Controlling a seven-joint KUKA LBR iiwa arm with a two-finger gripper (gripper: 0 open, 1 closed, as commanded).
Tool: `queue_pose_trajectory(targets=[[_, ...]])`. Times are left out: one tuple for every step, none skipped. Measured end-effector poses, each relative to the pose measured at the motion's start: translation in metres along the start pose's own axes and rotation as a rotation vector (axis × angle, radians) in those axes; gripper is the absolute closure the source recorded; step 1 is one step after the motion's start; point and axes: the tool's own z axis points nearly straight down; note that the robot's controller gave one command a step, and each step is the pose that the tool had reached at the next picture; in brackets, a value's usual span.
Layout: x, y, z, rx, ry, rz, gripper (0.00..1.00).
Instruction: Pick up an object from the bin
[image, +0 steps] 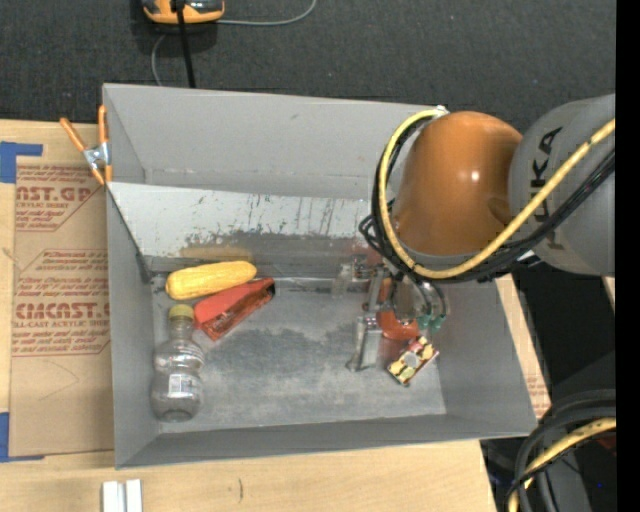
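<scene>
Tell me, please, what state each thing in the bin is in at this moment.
Gripper: low in the bin, at the right of its floor.
Small patterned box: lying flat, askew, just beside it.
Yellow corn-like toy: lying flat, touching the stapler.
Red stapler: lying slantwise.
Clear bottle: on its side, capped, apparently empty.

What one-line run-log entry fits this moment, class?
hand: low over bin floor, right side | nearest: small multicoloured block | grasp: cannot tell | left side: yellow corn cob, red stapler-like tool, clear bottle
</scene>
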Motion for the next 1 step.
queue_pose_trajectory(targets=[[-0.0012, -0.0001, -0.0045, -0.001, -0.008, 0.001, 0.0]])
